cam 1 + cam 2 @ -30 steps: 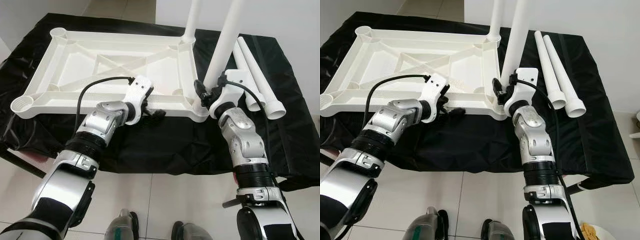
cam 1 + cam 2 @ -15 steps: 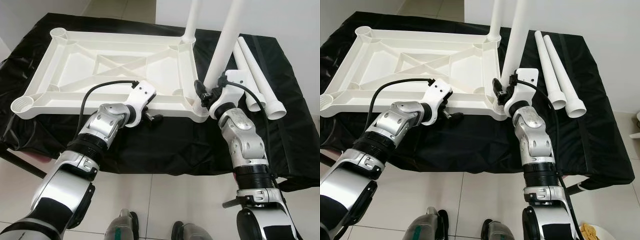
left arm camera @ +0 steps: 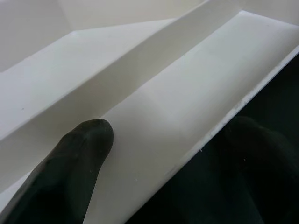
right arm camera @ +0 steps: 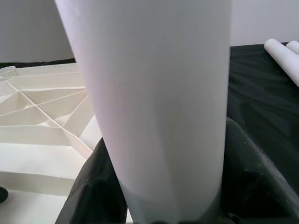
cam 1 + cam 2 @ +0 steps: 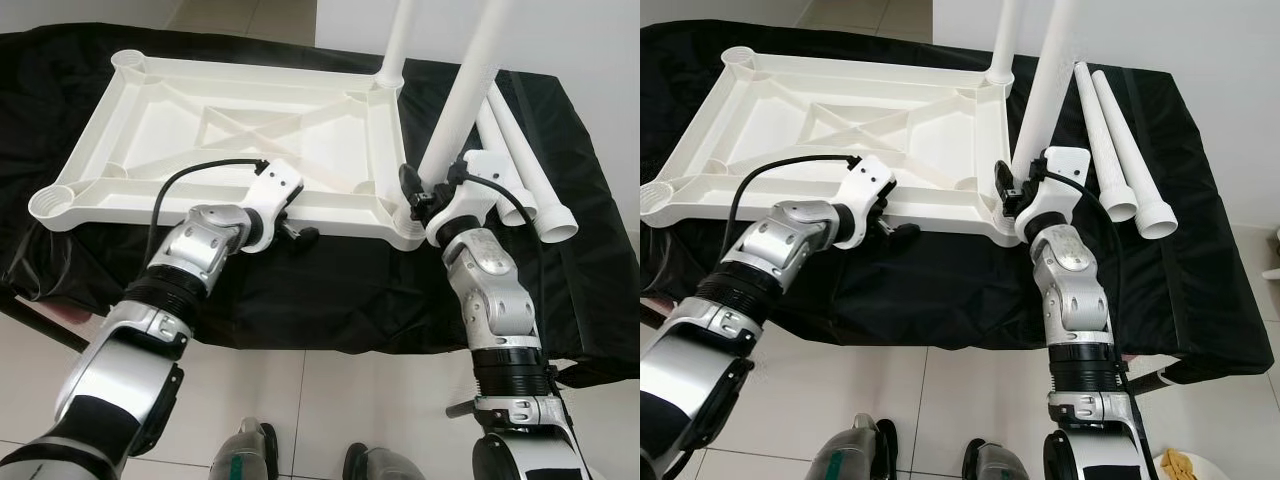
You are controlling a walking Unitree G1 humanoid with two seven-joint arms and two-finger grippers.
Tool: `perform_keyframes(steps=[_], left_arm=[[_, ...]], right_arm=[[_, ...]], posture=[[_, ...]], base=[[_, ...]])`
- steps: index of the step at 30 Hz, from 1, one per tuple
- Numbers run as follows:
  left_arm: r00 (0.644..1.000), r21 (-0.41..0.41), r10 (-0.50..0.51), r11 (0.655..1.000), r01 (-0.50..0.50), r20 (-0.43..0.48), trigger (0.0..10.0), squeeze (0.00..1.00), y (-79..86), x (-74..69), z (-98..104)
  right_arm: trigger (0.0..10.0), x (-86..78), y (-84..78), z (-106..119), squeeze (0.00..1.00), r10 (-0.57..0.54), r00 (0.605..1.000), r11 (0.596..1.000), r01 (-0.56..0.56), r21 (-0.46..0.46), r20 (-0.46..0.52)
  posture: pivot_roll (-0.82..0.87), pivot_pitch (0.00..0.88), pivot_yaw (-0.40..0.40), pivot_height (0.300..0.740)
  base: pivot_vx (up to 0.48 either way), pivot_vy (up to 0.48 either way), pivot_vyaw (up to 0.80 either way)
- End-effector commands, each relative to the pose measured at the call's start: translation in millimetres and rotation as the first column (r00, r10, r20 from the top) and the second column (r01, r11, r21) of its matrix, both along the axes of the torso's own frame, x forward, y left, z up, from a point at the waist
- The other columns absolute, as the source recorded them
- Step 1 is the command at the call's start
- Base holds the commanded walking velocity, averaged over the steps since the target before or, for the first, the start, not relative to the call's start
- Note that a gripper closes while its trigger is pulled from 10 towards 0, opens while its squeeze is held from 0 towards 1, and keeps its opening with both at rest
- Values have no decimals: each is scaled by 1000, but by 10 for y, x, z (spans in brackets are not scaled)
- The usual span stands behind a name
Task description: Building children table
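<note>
A white plastic tabletop [image 5: 230,140] is seen lying upside down, ribbed underside up, on a surface draped in black cloth [image 5: 330,280]. Its near edge is straddled by the left gripper [image 5: 292,226]; in the left wrist view one black finger [image 3: 70,172] is pressed against the inner face of the rim while the other sits outside, over the cloth, so the rim is clamped between them. At the near right corner, a white leg [image 5: 465,100] is held upright by the right gripper [image 5: 418,193], its fingers [image 4: 93,186] closed on either side of the tube just above the corner socket. A second leg [image 5: 398,40] is already planted upright in the far right corner socket. Two spare legs [image 5: 525,170] are laid side by side on the cloth to the right of the tabletop, flared ends toward the robot. The two left corner sockets are seen open. The robot's feet [image 5: 300,462] are visible on the tiled floor [image 5: 330,400] below.
</note>
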State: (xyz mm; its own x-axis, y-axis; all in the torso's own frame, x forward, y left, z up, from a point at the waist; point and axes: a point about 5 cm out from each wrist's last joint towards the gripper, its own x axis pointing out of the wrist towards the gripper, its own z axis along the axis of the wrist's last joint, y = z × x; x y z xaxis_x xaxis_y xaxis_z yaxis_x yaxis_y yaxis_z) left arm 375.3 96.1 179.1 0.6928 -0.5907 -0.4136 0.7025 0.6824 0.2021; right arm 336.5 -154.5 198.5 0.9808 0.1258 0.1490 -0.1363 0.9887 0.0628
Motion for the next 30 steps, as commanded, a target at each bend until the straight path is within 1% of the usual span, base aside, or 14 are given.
perform_keyframes(steps=[1, 4, 9, 16, 21, 23, 24, 25, 28, 29, 30], left_arm=[[999, 4, 34, 999, -34, 13, 10000, 0, 59, 9, 31], [999, -10, 40, 999, -39, 24, 10000, 0, 78, 2, 81], [999, -16, 42, 999, -41, 27, 10000, 0, 86, -16, 101], [999, -27, 23, 999, -22, 29, 10000, 0, 78, -57, 109], [1000, -35, 14, 999, -14, 9, 10000, 0, 64, -94, 72], [1000, -32, -26, 999, 26, 1, 10000, 0, 19, -151, 33], [1000, -32, -26, 999, 26, 1, 10000, 0, 19, -151, 33], [998, -25, -60, 998, 60, -4, 3294, 0, -19, -199, -4], [998, -16, -66, 998, 66, -4, 3294, 0, -29, -211, -17], [997, -19, -79, 997, 78, -7, 2588, 0, -42, -227, -29], [996, -6, -92, 996, 92, -9, 863, 0, -52, -248, -47]], right_arm=[[10000, -59, -261, -406, 0, -126, 974, 983, 148, 107, -189], [10000, -44, -238, -389, 0, -146, 972, 980, 167, 108, -185], [10000, -35, -221, -391, 0, -172, 968, 975, 194, 106, -183], [10000, -6, -176, -365, 0, -166, 969, 976, 188, 112, -182], [10000, 32, -166, -318, 0, -146, 974, 981, 165, 101, -174], [10000, 53, -173, -291, 0, -142, 975, 983, 159, 92, -169], [10000, 53, -173, -291, 0, -142, 975, 983, 159, 92, -169], [10000, 73, -186, -262, 0, -136, 977, 985, 152, 85, -162], [10000, 81, -191, -252, 0, -134, 978, 986, 148, 82, -160], [10000, 89, -193, -242, 0, -126, 979, 987, 140, 80, -159], [10000, 101, -197, -229, 0, -120, 980, 989, 132, 69, -157]], posture=[[12, 153, 34, 740], [14, 149, 30, 740], [17, 146, 27, 740], [19, 147, 27, 740], [18, 151, 25, 740], [16, 154, 23, 740], [16, 154, 23, 740], [16, 158, 22, 740], [16, 158, 22, 740], [17, 159, 21, 740], [16, 160, 20, 740]], base=[[0, 0, 0], [0, 0, 0], [0, 0, 0], [0, 0, 0], [0, 0, 0], [0, 0, 0], [0, 0, 0], [0, 0, 0], [0, 0, 0], [0, 0, 0], [0, 0, 0]])
